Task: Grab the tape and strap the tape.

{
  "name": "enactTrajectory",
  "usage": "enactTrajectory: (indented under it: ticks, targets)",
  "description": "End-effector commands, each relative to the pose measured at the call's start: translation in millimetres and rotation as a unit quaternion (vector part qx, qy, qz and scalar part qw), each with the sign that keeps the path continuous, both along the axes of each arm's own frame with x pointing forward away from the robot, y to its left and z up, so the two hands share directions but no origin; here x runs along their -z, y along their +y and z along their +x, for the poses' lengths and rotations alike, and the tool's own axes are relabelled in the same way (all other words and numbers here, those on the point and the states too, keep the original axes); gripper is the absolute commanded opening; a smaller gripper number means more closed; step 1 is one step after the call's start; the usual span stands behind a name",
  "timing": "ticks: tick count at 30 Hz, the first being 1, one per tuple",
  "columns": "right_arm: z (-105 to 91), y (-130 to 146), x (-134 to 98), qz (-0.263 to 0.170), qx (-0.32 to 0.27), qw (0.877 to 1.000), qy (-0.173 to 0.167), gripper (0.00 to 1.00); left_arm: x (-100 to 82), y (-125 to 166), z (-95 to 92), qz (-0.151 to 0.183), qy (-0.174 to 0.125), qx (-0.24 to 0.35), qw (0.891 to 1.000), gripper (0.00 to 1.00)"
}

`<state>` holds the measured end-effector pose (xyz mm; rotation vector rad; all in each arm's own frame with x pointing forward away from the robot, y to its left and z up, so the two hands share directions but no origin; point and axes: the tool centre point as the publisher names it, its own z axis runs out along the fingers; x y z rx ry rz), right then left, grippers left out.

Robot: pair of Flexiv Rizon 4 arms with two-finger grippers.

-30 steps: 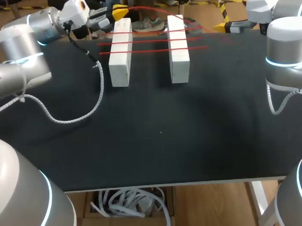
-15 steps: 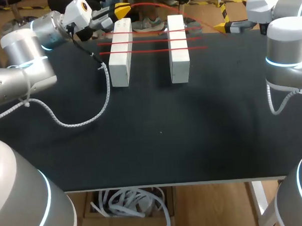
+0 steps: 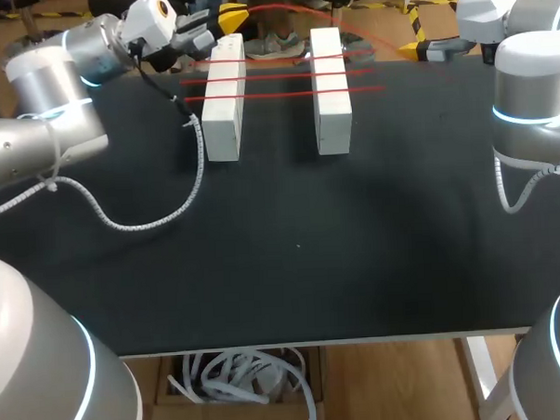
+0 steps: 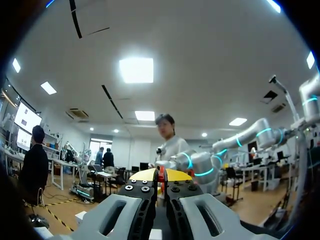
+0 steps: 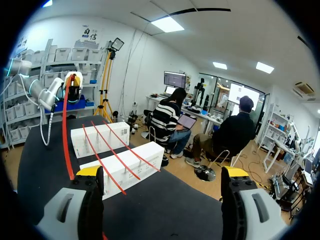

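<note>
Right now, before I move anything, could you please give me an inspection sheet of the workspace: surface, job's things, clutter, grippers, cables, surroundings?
Surface: black table.
Job's things: red tape runs in three lines across the left white block and right white block; another piece arcs from the left gripper to the right gripper.
Clutter: nothing seen.
Grippers: left gripper shut on the tape; right gripper open, tape passing beside one finger.
Cables: white coiled cable from the left arm hangs in a loop over the table.
Surroundings: nothing seen touching the table.
</note>
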<state>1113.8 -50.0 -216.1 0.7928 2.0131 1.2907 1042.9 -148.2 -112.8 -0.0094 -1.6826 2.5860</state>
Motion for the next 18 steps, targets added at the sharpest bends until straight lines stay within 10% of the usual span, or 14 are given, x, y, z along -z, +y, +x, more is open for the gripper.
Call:
enactTrajectory:
  ticks: [1,18]
  targets:
    - [0.0,0.0,0.0,0.000,0.000,1.000,0.000,1.00,1.4,-0.1,0.7,-0.002,-0.002,-0.003,1.000,0.00]
    - [0.0,0.0,0.0,0.000,0.000,1.000,0.000,1.00,1.1,3.0,2.6,-0.004,-0.003,-0.018,1.000,0.00]
